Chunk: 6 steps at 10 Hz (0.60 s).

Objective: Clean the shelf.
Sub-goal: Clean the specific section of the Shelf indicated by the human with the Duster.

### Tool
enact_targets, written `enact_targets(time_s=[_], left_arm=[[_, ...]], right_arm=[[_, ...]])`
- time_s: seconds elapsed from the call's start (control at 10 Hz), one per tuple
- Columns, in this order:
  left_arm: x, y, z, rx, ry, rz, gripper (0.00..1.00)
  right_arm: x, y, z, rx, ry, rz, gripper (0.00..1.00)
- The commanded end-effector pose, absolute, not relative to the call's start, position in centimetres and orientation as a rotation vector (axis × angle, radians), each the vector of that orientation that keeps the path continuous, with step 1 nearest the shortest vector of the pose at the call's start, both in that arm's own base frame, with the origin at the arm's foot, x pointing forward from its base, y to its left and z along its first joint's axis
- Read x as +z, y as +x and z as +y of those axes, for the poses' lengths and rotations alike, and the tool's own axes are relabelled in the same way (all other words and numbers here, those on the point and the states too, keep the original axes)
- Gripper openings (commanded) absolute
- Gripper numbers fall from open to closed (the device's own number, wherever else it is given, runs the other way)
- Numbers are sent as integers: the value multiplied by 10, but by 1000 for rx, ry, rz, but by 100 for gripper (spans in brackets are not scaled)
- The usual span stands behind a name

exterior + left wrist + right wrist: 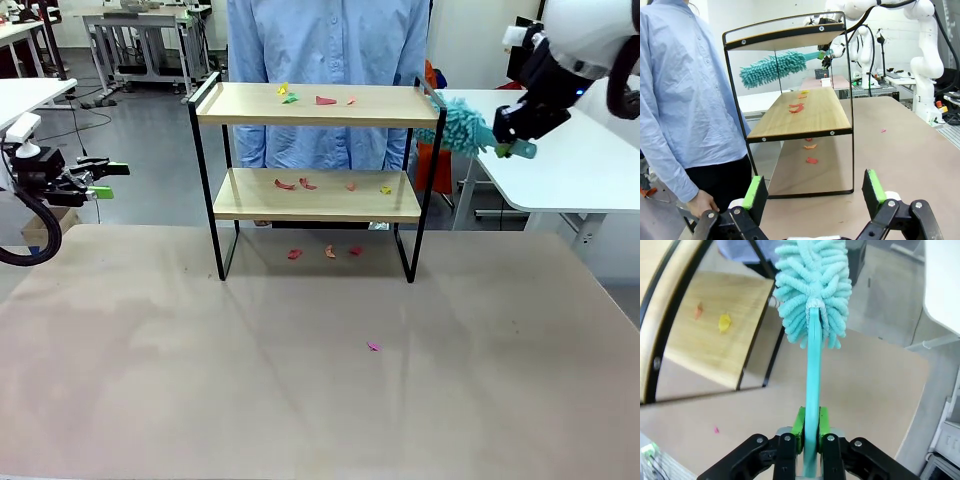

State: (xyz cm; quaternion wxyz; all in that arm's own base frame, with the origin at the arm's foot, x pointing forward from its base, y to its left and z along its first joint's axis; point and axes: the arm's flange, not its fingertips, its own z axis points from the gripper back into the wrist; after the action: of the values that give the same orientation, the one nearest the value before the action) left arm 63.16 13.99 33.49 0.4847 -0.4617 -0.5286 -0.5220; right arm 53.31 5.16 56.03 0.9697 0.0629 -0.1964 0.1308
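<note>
The shelf (250, 103) stands upright on the far half of the desk (200, 380), near the middle, its two wood boards set in a thin black frame. Small scraps lie on it. The top board carries a yellow-green scrap (287, 95), a red scrap (325, 100) and an orange one. The lower board carries two red ones, an orange one and a yellow scrap (385, 189). Three more red and orange scraps lie on the desk under the lower board, between the frame's legs. A single pink scrap (373, 347) lies well apart, nearer the robot.

At the shelf's right end hangs a teal duster (455, 125), its fluffy head just beside the top right corner of the frame. In the left wrist view the duster (772, 69) shows through the frame, between the two boards in height. Whether it touches the frame cannot be told. In the right wrist view the duster (812, 285) points away from the camera, beside the end of the shelf (705, 350).

The right gripper (515, 148) holds the duster's handle, up in the air to the right of the shelf. Its jaws are clamped on the thin teal handle, green pads on both sides (810, 422).

The left gripper (100, 180) hangs at the desk's left edge, well apart from the shelf (815, 117). It faces the shelf's open left side with its jaws wide and nothing between them (815, 192).

A person (330, 40) in a light blue shirt stands just behind the shelf, one hand (702, 202) hanging down.
</note>
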Motion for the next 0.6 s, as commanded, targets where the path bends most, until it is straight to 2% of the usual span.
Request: enact_targets(time_s=[0.0,0.3,0.5], left_arm=[[337,631,140,-1283,-1118,-1283,100],[337,631,140,-1283,-1118,-1283,100],[337,631,140,-1283,-1118,-1283,100]], right_arm=[[571,491,16,384,92,-330,13],[582,433,-18,534,-41,-126,13],[580,399,-23,711,-27,37,13]])
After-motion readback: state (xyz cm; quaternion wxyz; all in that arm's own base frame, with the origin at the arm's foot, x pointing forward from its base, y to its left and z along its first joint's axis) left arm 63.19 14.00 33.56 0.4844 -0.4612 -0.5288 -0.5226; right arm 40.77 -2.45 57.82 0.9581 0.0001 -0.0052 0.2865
